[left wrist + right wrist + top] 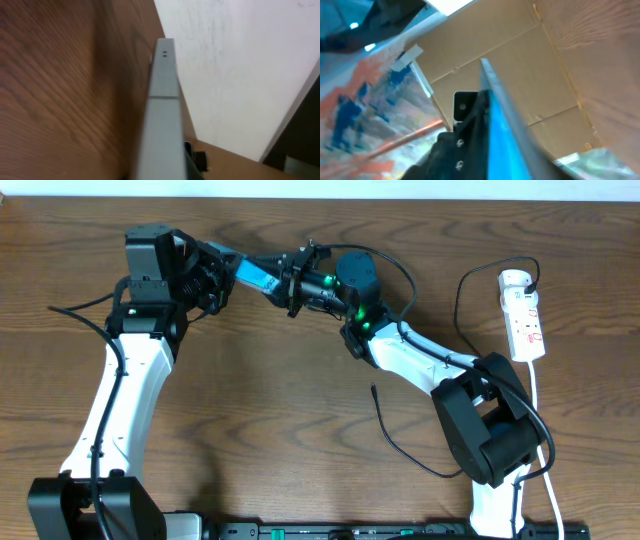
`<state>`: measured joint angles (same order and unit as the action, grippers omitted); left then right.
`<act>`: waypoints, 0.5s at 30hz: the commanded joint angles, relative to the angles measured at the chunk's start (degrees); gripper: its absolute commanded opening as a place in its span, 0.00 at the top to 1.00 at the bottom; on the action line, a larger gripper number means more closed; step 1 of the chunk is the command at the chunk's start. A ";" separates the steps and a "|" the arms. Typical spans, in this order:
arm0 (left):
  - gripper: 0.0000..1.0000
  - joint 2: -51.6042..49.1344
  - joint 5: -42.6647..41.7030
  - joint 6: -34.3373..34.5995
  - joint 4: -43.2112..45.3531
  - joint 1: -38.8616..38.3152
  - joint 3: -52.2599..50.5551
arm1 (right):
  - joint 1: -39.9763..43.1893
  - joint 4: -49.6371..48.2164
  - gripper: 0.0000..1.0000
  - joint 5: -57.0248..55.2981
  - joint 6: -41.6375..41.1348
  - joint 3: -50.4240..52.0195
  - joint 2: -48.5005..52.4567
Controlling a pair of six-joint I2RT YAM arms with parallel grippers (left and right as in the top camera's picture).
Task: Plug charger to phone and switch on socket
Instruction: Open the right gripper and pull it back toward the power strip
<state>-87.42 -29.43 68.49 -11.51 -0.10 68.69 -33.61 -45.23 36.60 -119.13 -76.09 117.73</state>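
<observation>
**While two arms share the phone (255,276), the charger (389,433) lies on the wood**

Where the overhead view looks straight down, we see the left gripper (215,272) closed on one end of the cyan-screened phone and the right gripper (292,282) opening at the other, the two tools nearly nose to nose. Each wrist camera adds only a close look. The left wrist view gives us the phone's grey edge (162,100) running away lengthwise, wood grain to one side and a pale wall (240,60) to the other. The right wrist view gives us the bright screen (505,142) edge-on with one dark finger (462,140) flat against it; the opposite finger is hidden.

Only the overhead view shows the rest. The charger's connector (374,389) rests on the table (280,410) beside the right arm, well apart from the phone, and its thin cable passes under that arm. The socket (523,315) lies near the right edge, its white cord (545,450) trailing toward the front. The phone sits close to the table's far edge, while a broad stretch of bare wood lies between the two arms.
</observation>
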 commanded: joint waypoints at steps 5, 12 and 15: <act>0.93 0.72 1.64 -3.34 0.33 0.20 0.00 | 0.20 -0.44 0.05 0.44 1.77 -0.57 -0.72; 0.93 0.74 1.60 -3.34 0.24 0.70 0.00 | 0.46 -0.37 0.01 0.83 12.66 -0.57 -0.72; 0.93 0.72 1.60 -3.34 0.02 1.38 0.00 | 1.33 -0.15 0.01 2.86 19.67 -0.57 -0.72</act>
<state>-87.44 -28.12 65.93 -11.79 0.21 68.69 -33.43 -45.54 37.56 -109.10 -76.12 117.71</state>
